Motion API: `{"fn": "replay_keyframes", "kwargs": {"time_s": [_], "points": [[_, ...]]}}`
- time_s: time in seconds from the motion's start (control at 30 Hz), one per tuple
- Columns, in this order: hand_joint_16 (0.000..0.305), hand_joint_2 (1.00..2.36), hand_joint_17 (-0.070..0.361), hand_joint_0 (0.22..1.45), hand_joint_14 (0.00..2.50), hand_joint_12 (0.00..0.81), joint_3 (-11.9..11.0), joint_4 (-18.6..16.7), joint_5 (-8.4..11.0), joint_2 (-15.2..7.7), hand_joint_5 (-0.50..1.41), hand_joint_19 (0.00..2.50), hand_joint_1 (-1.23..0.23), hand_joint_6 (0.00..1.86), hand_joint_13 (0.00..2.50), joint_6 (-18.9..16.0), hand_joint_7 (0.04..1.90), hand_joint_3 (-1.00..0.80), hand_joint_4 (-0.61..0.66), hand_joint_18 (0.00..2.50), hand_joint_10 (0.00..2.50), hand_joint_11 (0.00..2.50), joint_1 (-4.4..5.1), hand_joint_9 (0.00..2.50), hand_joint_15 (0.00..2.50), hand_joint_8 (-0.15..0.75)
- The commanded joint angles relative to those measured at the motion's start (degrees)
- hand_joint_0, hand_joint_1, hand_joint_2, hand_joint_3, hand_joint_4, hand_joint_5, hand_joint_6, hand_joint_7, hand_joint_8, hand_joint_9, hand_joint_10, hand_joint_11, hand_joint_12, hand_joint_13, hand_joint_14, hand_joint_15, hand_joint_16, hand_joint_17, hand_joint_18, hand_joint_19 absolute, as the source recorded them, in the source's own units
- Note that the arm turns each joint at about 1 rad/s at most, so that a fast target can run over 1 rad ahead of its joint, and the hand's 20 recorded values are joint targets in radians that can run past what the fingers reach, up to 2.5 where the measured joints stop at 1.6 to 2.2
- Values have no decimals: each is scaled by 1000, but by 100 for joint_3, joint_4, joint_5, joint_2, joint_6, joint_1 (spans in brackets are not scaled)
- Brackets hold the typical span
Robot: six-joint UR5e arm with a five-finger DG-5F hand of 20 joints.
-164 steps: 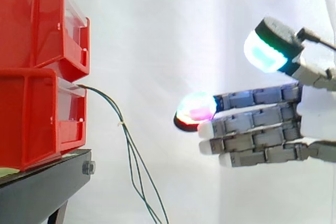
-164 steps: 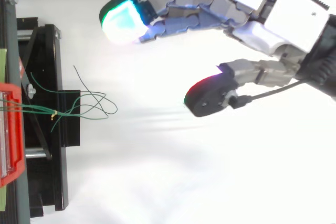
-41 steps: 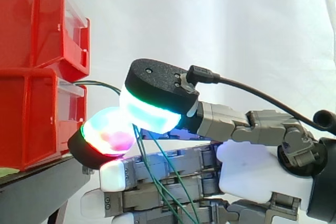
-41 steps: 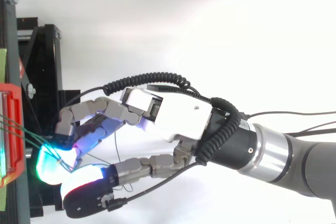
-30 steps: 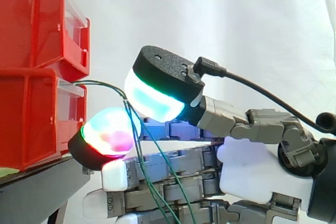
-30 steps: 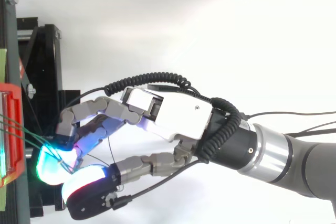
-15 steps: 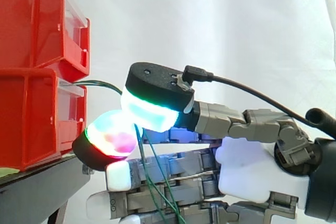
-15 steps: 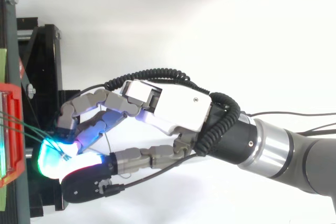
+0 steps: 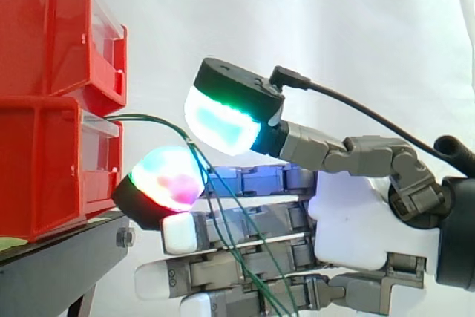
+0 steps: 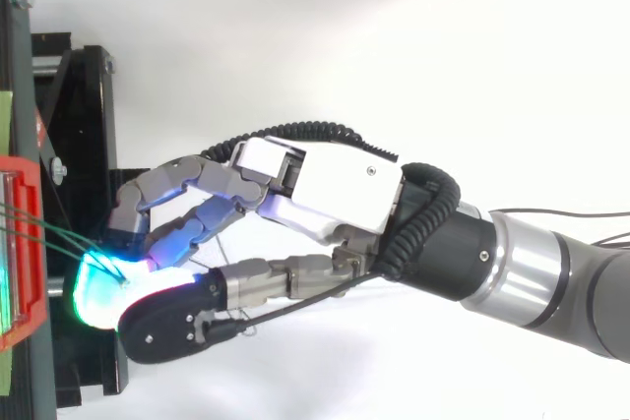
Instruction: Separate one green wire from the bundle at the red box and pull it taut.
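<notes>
Hand (image 9: 356, 220): centre and right of the side view, entering from the right edge. The thumb pad (image 9: 223, 120) and one fingertip pad (image 9: 167, 180) are closed together, pinching the green wires.
Red box (image 9: 44, 168): left edge, under an upper red bin (image 9: 52, 35).
Black stand (image 9: 59, 265): lower left, beneath the box.
Green wires (image 9: 145, 116): these leave the red box's front, arch right to the pinch, then hang across the fingers (image 9: 245, 257).

- Two stacked bins (image 9: 52, 35) sit at the side view's left edge, on a stand (image 9: 63, 261) at lower left.
- Wires (image 9: 148, 119) leave the lower bin (image 9: 52, 168), run right, then drop across the hand (image 9: 364, 220).
- Fingers (image 9: 167, 178) pinch them centre-left.
</notes>
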State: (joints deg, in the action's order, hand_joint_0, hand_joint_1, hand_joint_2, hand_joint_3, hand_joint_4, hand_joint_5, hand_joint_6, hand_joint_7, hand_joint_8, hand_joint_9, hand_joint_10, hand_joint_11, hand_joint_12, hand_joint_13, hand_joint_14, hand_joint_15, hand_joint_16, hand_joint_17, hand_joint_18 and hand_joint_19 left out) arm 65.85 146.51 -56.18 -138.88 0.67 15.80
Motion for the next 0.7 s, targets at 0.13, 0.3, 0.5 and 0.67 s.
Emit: {"fn": "replay_keyframes", "kwargs": {"time_s": [0.13,0.3,0.5,0.67], "points": [[50,1017,113,592,15,384,-2,106,2,54,-185,452,-684,889,817,-6,971,-168,88,766,18,596,-24,979,362,289],[49,1015,111,616,14,378,-11,106,11,54,-193,451,-775,898,805,3,926,-192,69,750,19,611,-24,936,366,273],[47,1011,107,656,14,365,-81,203,11,54,-197,442,-835,890,788,-15,909,-340,79,737,18,608,-24,920,358,257],[47,1000,105,655,15,360,-178,405,-7,54,-192,448,-826,883,787,-50,923,-500,102,742,19,607,-42,942,358,257]]}}
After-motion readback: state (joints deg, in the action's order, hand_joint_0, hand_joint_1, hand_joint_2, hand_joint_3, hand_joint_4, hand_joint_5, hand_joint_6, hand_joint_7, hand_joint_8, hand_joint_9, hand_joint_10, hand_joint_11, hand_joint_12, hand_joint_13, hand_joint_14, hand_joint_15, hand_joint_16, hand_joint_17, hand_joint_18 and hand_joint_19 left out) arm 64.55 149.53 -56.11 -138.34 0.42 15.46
